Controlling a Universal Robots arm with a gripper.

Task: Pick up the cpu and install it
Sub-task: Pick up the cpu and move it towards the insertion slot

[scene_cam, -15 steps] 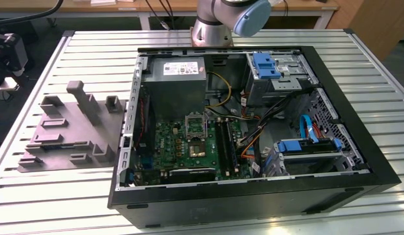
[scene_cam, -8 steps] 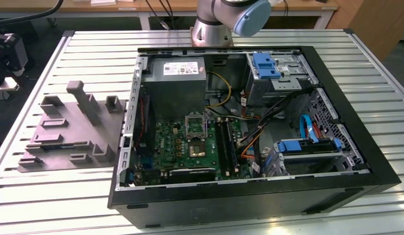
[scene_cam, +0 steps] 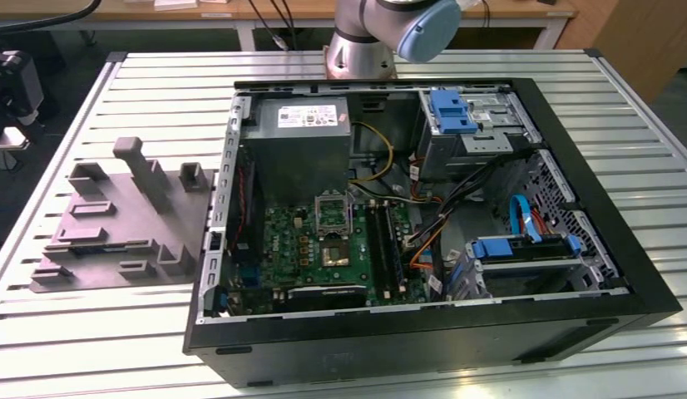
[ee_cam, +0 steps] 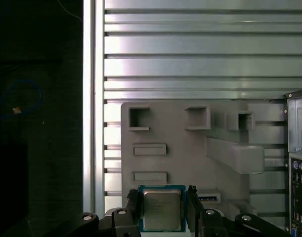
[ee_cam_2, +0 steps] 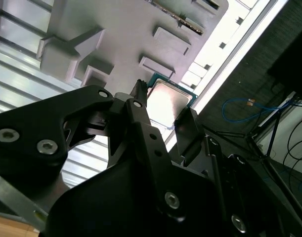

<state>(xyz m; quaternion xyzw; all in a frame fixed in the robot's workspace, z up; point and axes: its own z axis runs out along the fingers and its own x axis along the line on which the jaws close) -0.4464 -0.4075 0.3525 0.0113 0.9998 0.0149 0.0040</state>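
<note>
open-topped case, socket exposed, cables just beside, fixture blocks upright under claw

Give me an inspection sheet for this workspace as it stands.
Surface: slatted metal table.
Job's things: cpu held over the grey fixture; open computer case with motherboard beside the fixture.
Clutter: nothing seen.
Grippers: gripper shut on the cpu, gripping opposite edges.
Cables: bundled wiring and a blue cable inside the case; another blue cable off the table.
Surroundings: wooden bench behind the arm's base.
</note>
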